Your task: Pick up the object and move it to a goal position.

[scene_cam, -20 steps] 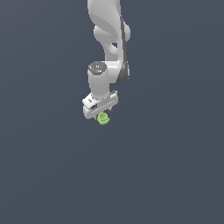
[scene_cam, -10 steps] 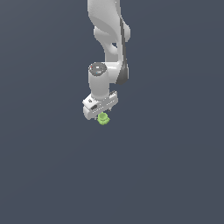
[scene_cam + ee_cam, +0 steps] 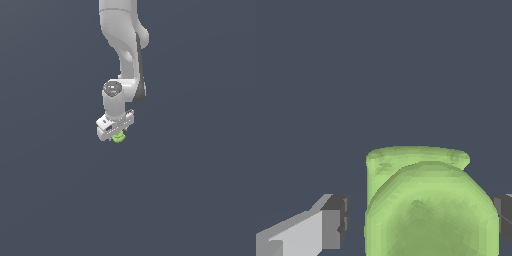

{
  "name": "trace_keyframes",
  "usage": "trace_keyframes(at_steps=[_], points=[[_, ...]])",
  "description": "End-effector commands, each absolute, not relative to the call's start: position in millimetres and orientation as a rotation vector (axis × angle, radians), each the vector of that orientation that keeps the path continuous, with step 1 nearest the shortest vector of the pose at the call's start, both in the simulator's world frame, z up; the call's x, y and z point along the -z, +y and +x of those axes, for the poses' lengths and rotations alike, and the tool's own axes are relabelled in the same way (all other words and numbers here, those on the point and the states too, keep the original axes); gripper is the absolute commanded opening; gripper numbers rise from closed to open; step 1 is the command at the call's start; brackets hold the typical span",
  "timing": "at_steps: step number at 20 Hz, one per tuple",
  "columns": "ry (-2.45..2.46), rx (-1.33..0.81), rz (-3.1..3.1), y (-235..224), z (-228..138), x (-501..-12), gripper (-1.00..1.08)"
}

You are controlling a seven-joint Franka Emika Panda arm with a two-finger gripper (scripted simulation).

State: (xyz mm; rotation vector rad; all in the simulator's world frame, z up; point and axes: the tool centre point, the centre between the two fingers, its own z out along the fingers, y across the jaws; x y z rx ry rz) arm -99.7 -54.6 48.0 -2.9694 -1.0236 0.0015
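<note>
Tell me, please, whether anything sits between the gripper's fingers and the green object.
Nothing visible does. The green object lies directly between the gripper fingers, and only bare dark surface shows around it. One finger shows a small gap; contact cannot be confirmed.

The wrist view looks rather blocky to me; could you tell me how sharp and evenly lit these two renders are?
Wrist view: the object fills the lower frame with coarse, faceted shading, and one claw finger is flat grey, casting no shadow. Exterior view: soft and low in detail, uniform dark background, no glare or cast shadow; the object is a small green blob under the claw.
</note>
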Motion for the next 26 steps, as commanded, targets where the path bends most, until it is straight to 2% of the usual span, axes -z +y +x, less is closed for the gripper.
trace_keyframes(at_steps=[1, 4, 5, 18, 26], points=[[-1.024, 0.0, -2.97, -55, -99, -42, 1.0], [-1.025, 0.0, -2.97, -55, -99, -40, 1.0], [-1.025, 0.0, -2.97, -55, -99, -40, -1.0], [-1.024, 0.002, -2.971, -56, -99, -43, -1.0], [-1.025, 0.001, -2.97, -62, -98, -74, -1.0]])
